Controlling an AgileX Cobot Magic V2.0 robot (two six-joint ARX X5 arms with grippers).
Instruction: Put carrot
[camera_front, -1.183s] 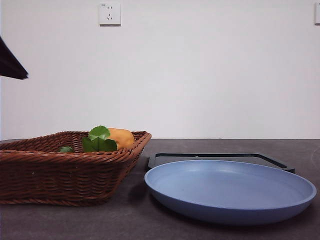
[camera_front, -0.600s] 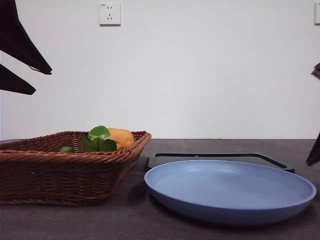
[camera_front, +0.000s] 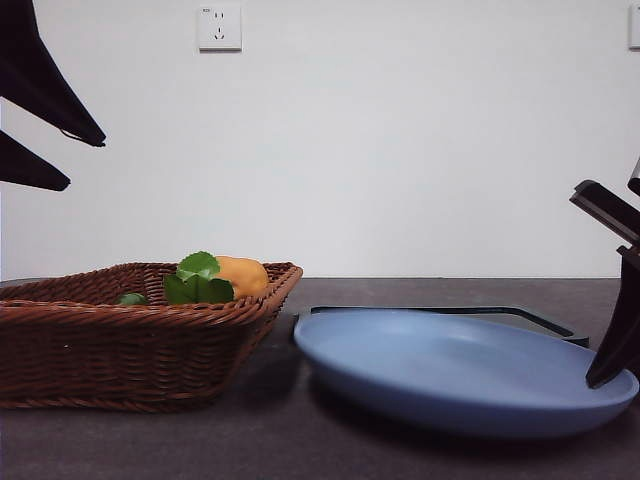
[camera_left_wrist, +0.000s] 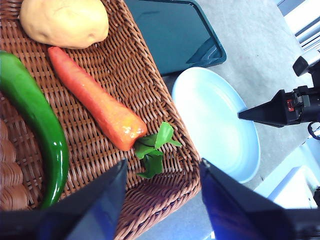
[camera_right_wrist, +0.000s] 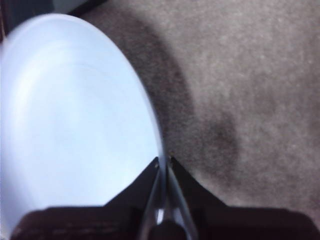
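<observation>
The carrot (camera_left_wrist: 95, 102), orange-red with green leaves (camera_left_wrist: 152, 150) at its end, lies in the brown wicker basket (camera_left_wrist: 165, 190). In the front view only its leaves (camera_front: 198, 278) show above the basket (camera_front: 120, 350). My left gripper (camera_left_wrist: 162, 165) is open and hangs above the basket, over the leaves; in the front view it (camera_front: 85, 162) is at the top left. My right gripper (camera_right_wrist: 163, 161) is shut on the rim of the blue plate (camera_right_wrist: 70, 115), at the plate's right edge in the front view (camera_front: 610, 365).
A tan potato (camera_left_wrist: 65, 22) and a long green pepper (camera_left_wrist: 35, 120) lie in the basket beside the carrot. A dark tray (camera_front: 440, 312) lies behind the blue plate (camera_front: 450, 375). A wall socket (camera_front: 219, 27) is on the wall.
The left gripper came in at the top left and is still opening. The right gripper came in from the right and took the plate's rim; the plate has shifted and tilted slightly.
</observation>
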